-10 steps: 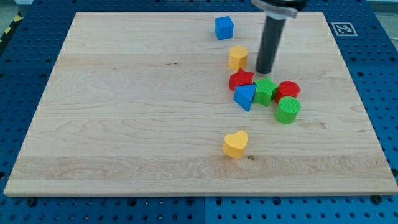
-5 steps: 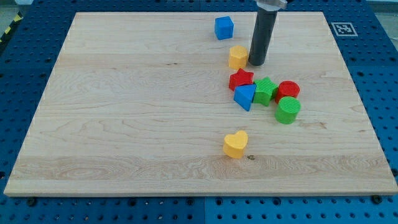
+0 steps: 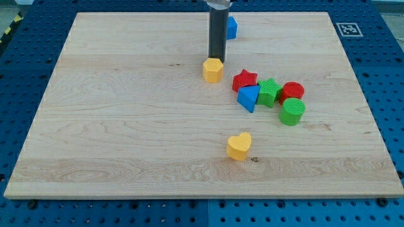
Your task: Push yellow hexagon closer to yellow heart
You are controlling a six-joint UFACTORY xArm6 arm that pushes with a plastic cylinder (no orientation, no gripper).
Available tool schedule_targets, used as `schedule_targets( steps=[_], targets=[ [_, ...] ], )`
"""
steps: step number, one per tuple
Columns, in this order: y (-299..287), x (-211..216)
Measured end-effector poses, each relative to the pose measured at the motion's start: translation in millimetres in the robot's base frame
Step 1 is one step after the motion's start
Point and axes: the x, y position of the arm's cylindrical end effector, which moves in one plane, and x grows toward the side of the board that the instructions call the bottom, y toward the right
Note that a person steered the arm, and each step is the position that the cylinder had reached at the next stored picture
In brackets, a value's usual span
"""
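At the upper middle of the pale wooden board, my tip, a bare rod holding nothing, touches the top side of the small yellow plastic hexagon block, seemingly light, rigid, slide-prone, best pushed centrally toward the yellow heart block below.

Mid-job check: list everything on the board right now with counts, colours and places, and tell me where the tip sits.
yellow hexagon: 1, yellow, upper middle, left of the cluster
yellow heart: 1, yellow, lower middle, alone
blue cube: 1, blue, near the view's top, partly behind the rod
red star: 1, red, cluster's upper left
blue triangle: 1, blue, below the star
green block: 1, green, cluster's middle, shape unclear
red cylinder: 1, red, cluster's right
green cylinder: 1, green, below the red cylinder
wooden board: 1, light wood
my tip: 1, dark rod, at the hexagon's top edge
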Motion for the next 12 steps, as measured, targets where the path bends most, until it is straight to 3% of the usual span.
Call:
schedule_targets(
  steps=[1,5,9,10,11,12],
  targets=[
    [30.3,0.0],
    [-28.8,9.9],
    [-29.7,95.2],
    [-29.3,99.6],
    [-36.0,61.0],
    [-20.1,51.7]
  ],
)
